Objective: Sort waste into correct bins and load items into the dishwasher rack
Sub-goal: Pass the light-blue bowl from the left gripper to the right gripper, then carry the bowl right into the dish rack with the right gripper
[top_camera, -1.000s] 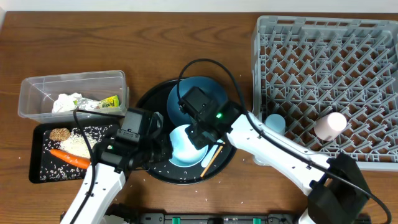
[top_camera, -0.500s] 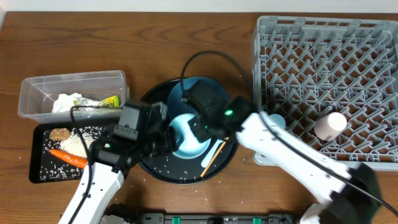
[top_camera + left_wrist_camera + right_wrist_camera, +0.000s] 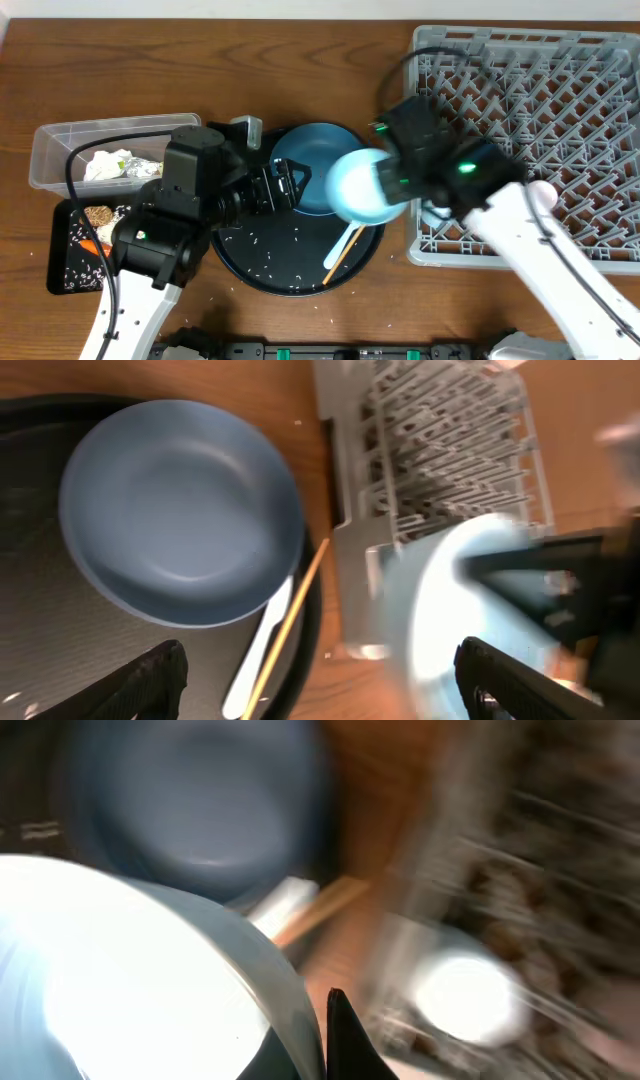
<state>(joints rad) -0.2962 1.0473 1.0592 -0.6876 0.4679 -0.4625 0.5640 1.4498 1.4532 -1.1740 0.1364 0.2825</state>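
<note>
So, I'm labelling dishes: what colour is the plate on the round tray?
Plain blue, no pattern; the plate shows best in the left wrist view.

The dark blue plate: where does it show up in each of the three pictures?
Overhead: dark blue plate at centre, on the round black tray.
Left wrist: plate fills the upper left.
Right wrist: plate, blurred, top left.
Shared landmark: the wooden chopstick beside it.

a brown wooden table [image 3: 100, 60] with visible grain fills the overhead view under soft even light; a thin pale strip [image 3: 200, 8] runs along its far edge
</note>
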